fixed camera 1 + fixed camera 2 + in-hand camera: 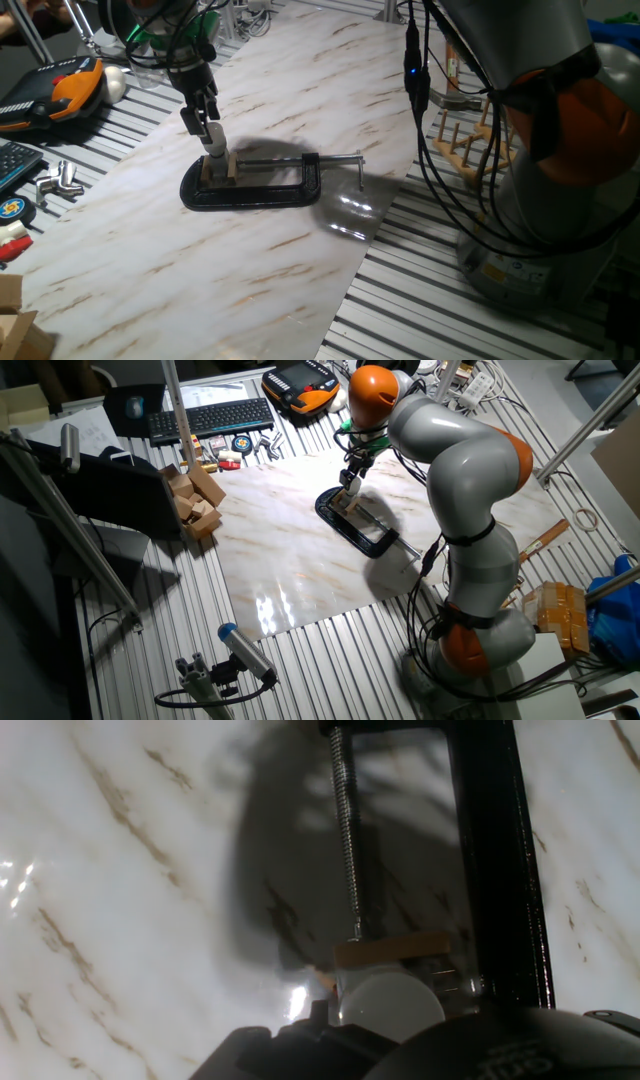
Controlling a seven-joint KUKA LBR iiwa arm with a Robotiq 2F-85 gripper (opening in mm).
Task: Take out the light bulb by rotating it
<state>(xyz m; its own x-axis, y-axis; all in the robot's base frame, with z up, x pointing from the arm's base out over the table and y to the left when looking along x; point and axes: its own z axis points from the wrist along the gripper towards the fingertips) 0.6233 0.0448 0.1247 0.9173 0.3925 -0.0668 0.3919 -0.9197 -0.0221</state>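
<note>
The pincer (213, 137) is down over the left end of the black C-clamp (262, 187), and its two fingers are open above the light bulb (216, 143), not gripping its pale top. The bulb stands upright in a small wooden block (217, 170) held inside the clamp frame, and the clamp lies flat on the marble-patterned board (150, 260) that covers the middle of the bench (450, 310).

From the hand view, the bulb's frosted white dome (388, 1007) sits low in the picture, right under the camera, with the tan wood just beyond it. The clamp's silver screw (346, 830) runs away from the block, its tip touching the wood, and the black frame bar runs alongside on the right. The finger bodies are dark and blurred at the bottom edge, so the gap between them is hard to read there.

The other fixed view shows the grey and orange arm (460, 460) arching over from the right, wrist pointing down at the clamp. Past the far edge of the board lie a keyboard (210, 418) and an orange-and-black handheld controller (300, 382). At the board's left edge sits a pile of small wooden blocks (195, 500), well apart from the clamp.
</note>
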